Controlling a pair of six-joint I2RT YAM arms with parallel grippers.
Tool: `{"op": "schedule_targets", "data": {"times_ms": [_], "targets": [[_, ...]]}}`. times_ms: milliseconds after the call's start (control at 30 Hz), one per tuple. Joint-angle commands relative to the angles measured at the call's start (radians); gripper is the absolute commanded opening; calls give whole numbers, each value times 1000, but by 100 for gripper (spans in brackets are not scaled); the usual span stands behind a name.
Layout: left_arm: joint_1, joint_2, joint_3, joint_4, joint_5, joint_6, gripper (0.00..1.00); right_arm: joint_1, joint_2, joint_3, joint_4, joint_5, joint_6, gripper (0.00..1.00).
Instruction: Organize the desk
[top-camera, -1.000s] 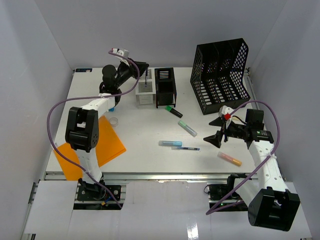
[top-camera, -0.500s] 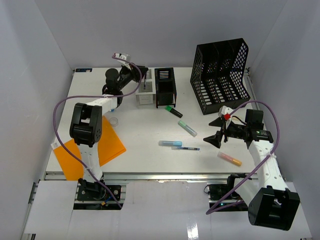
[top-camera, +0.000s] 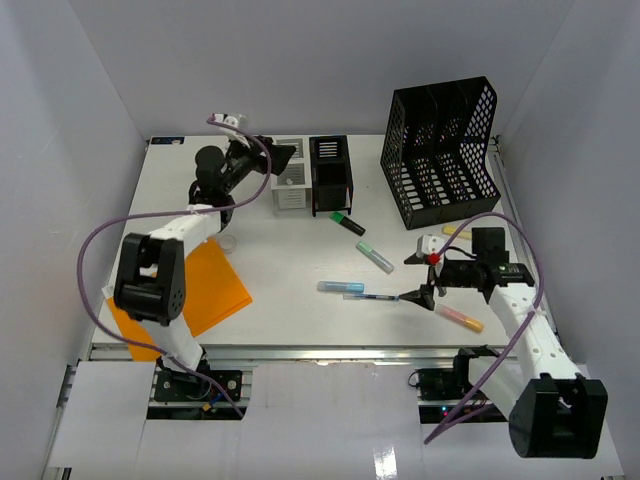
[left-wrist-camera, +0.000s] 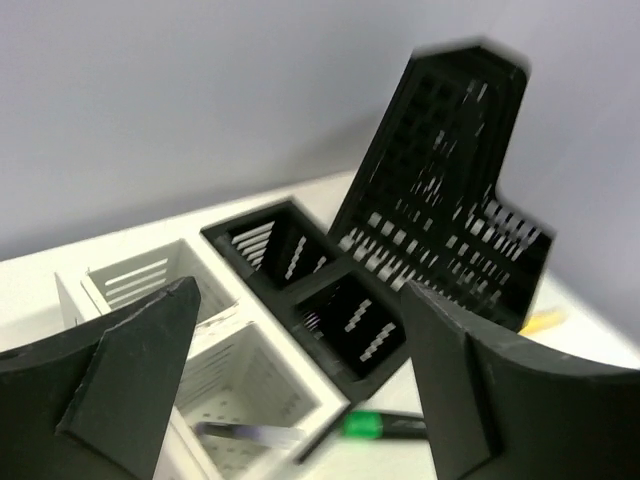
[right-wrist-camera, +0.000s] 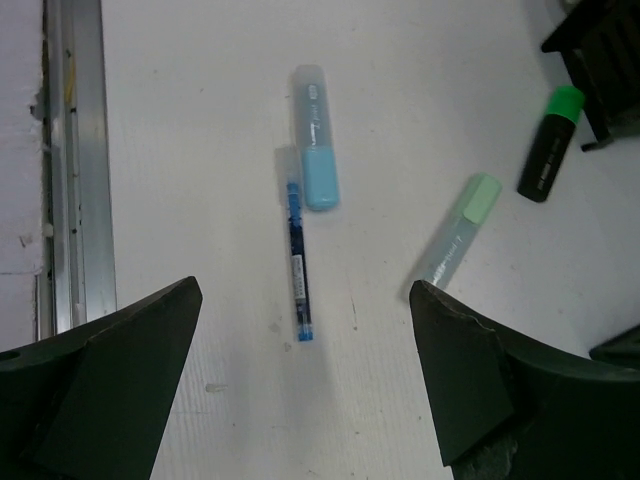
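Observation:
The desk is a white tabletop with pens scattered on it. My left gripper hangs open just above and left of a white pen holder, in which a dark pen lies. Nothing is between its fingers. My right gripper stands open low over the right end of a blue pen. A blue highlighter lies beside that pen.
A black pen holder stands beside the white one, and a black mesh file rack at the back right. Green-capped, mint and orange highlighters lie about. Orange paper lies at the front left. A metal rail edges the front.
My left gripper has opened and drawn back to the left, leaving the pen it held in the white holder. My right gripper has moved left and down to the blue pen.

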Motion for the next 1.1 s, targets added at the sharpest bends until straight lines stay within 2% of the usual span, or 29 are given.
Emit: {"op": "schedule_targets", "data": {"times_ms": [0, 33, 133, 267, 433, 600, 733, 833, 933, 1067], "targets": [[5, -327, -116, -113, -50, -55, 97, 258, 7, -60, 182, 258, 27, 91], [5, -407, -176, -125, -44, -81, 97, 338, 18, -74, 221, 359, 67, 90], [7, -564, -308, -226, -56, -169, 98, 451, 123, -103, 340, 502, 126, 91], [8, -793, -541, -371, -46, -293, 98, 512, 220, -112, 447, 637, 200, 92], [8, -1040, -749, -495, -19, -457, 98, 531, 326, -92, 474, 668, 214, 100], [8, -1202, -880, -534, -7, -586, 98, 542, 408, -45, 420, 672, 204, 77], [8, -1264, -943, -533, -35, -703, 98, 540, 434, -31, 379, 646, 185, 63], [8, -1244, -985, -517, -34, -781, 95, 542, 447, -22, 350, 643, 168, 45], [6, -1181, -1007, -480, -11, -860, 90, 541, 445, -24, 330, 641, 147, 31], [-35, -1115, -1042, -406, -39, -968, 83, 540, 438, -21, 301, 623, 115, 19]]}}
